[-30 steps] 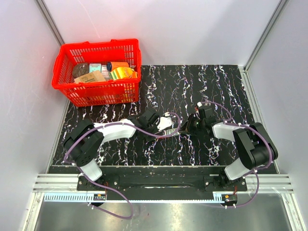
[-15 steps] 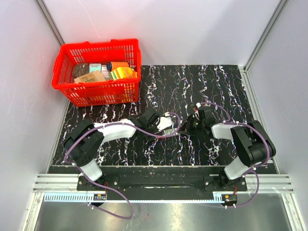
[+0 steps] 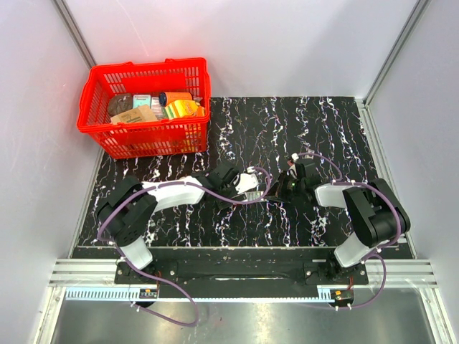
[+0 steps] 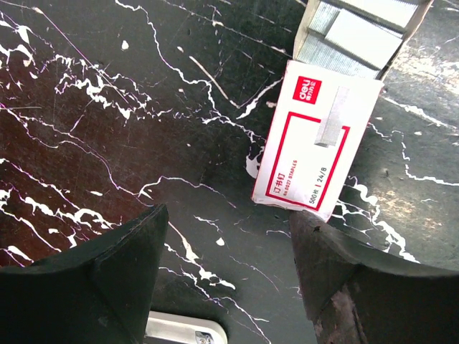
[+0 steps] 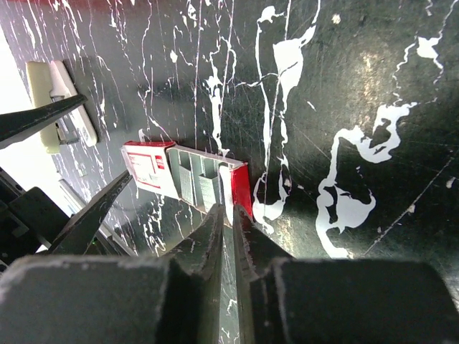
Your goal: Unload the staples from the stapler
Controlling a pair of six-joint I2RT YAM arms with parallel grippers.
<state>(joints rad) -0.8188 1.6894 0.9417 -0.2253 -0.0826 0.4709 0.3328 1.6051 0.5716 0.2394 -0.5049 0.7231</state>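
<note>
The stapler is partly in view, and the loose strip of staples lies on top of the staple packet. A flat red-and-white staple packet (image 4: 315, 154) lies on the black marbled mat, its inner tray (image 5: 197, 179) slid out with rows of staples showing. My left gripper (image 4: 228, 215) is open and empty, its fingers spread over bare mat just short of the packet; in the top view it (image 3: 240, 185) sits mid-table. My right gripper (image 5: 224, 208) is closed to a thin slit on the white end wall of the tray beside the red flap; in the top view it (image 3: 281, 188) faces the left gripper closely.
A red basket (image 3: 143, 132) filled with small packaged goods stands at the back left. Grey walls enclose the mat on three sides. Purple cables loop over both arms near the middle.
My right gripper has moved a little left, toward the left gripper. The left gripper has edged slightly right. The basket has not moved.
</note>
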